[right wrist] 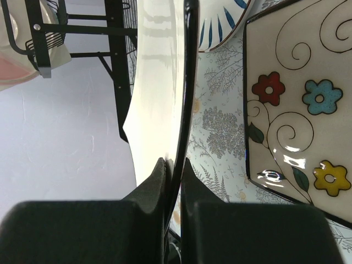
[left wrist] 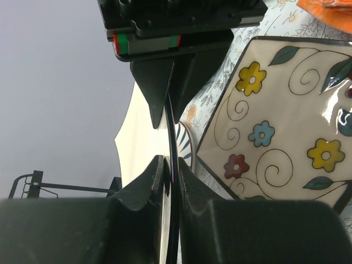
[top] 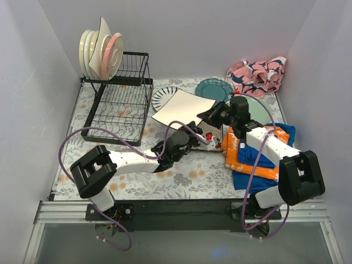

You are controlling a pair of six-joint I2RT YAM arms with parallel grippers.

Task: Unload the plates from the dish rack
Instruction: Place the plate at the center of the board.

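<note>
**Left end effector** [left wrist: 171, 165]: fingers closed tight on the black rim of a square cream plate [top: 181, 108], gripping its near edge.

**Right end effector** [right wrist: 172, 165]: fingers likewise pinched on the same plate's black rim. In the left wrist view it clamps the edge from the opposite side, directly facing the left one.

**Square cream plate**: seen edge-on in both wrist views. It sits at mid-bench, just right of the dish rack [top: 118, 104], and overlaps a blue-striped round plate [top: 163, 97] in the top view.

**Flowered square plate** [right wrist: 297, 110]: lies flat on the bench [top: 165, 181], just beside the held plate and largely under the two arms.

**Teal plate** [top: 214, 88]: flat, far of centre.

**Pale green plate** [top: 257, 108]: flat, right of the teal plate, partly covered by the right arm.

**Dish rack**: black wire, far left.

**Racked plates** [top: 102, 52]: several stand on edge in the rack's upper tier.

**Pink patterned cloth** [top: 257, 74]: bunched in the far right corner.

**Orange and blue cloth** [top: 258, 157]: near right, under the right arm.
</note>
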